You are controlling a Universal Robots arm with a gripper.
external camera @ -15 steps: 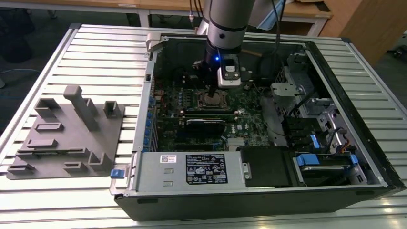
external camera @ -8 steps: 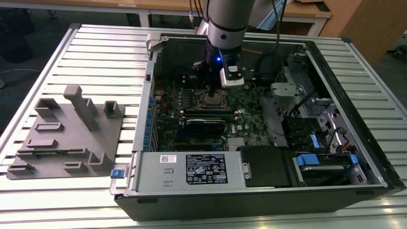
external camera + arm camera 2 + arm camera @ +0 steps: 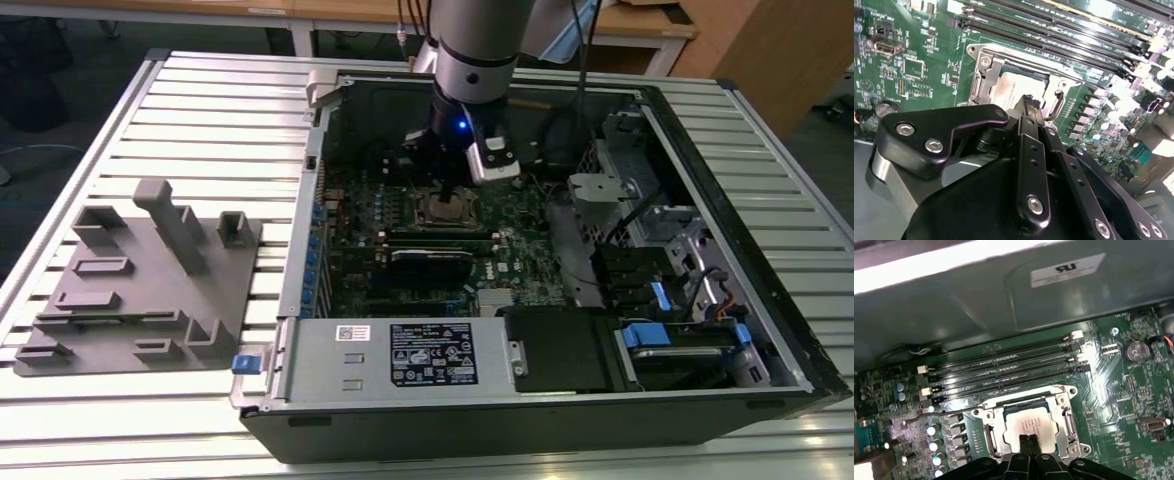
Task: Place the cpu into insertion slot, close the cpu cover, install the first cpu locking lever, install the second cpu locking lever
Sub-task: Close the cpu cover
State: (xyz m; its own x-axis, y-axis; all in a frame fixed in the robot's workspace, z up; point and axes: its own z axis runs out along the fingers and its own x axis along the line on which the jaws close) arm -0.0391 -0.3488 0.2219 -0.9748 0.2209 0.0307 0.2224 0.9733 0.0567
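The cpu [image 3: 1029, 422] lies flat in the insertion slot [image 3: 447, 212] on the green board, its silver-grey top showing through the window of the cpu cover [image 3: 1024, 401]. The cover's silver frame [image 3: 985, 75] lies down around the chip. A thin wire locking lever [image 3: 941, 412] sticks out sideways from one corner of the socket, over the board. My gripper [image 3: 1029, 440] hangs right above the socket's edge, its two black fingertips [image 3: 1029, 101] pressed together with nothing between them. In the exterior view the arm reaches down into the open computer case, with the gripper [image 3: 447, 190] over the socket.
Long black memory slots [image 3: 1004, 365] run beside the socket, and the case's metal wall [image 3: 979, 300] rises behind them. Capacitors [image 3: 934, 445] and a coin battery [image 3: 1135, 351] stand on the board. A grey fixture [image 3: 140, 290] sits at the exterior view's left.
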